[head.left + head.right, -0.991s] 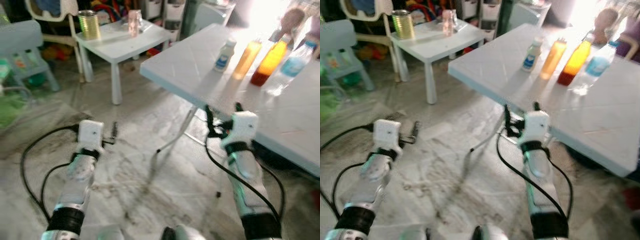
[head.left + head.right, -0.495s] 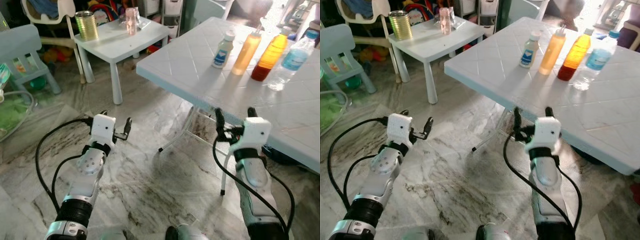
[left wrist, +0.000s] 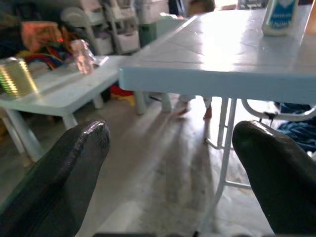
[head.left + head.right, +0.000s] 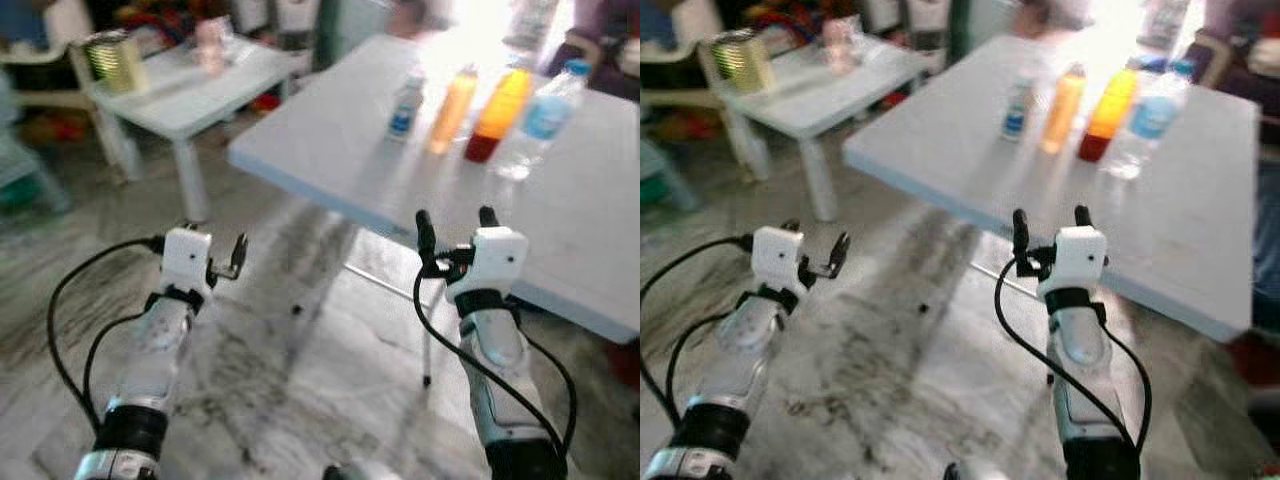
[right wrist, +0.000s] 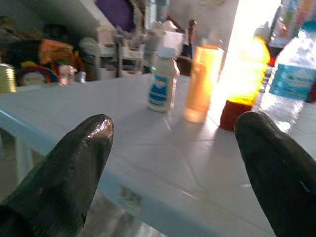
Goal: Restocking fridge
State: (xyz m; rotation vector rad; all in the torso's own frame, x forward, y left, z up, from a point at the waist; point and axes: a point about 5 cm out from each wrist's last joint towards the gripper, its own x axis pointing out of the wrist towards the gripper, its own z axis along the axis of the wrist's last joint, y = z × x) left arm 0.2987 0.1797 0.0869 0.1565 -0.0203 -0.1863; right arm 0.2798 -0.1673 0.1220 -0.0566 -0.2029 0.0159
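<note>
Several drinks stand in a row on the large white table [image 4: 330, 140]: a small white bottle [image 4: 405, 100], a tall orange bottle [image 4: 450, 108], an orange-red bottle [image 4: 497, 112] and a clear water bottle [image 4: 540, 118]. My right gripper [image 4: 455, 222] is open and empty, held just in front of the table's near edge; its wrist view looks across the tabletop at the white bottle [image 5: 162, 86] and the orange bottle [image 5: 202, 84]. To the left, my left gripper [image 4: 215, 245] is open and empty above the floor, slightly higher than the tabletop.
A low white side table [image 4: 190, 95] at the back left carries a tin can [image 4: 115, 60] and a pink cup [image 4: 208, 45]. The big table's thin metal legs [image 4: 425, 340] stand on the marble floor [image 4: 260, 370]. A person's legs [image 3: 192, 106] are beyond the table.
The camera has shifted and the picture is more blurred, with the big table now nearer the middle. Both grippers stay open and empty, with the right one still at the table edge.
</note>
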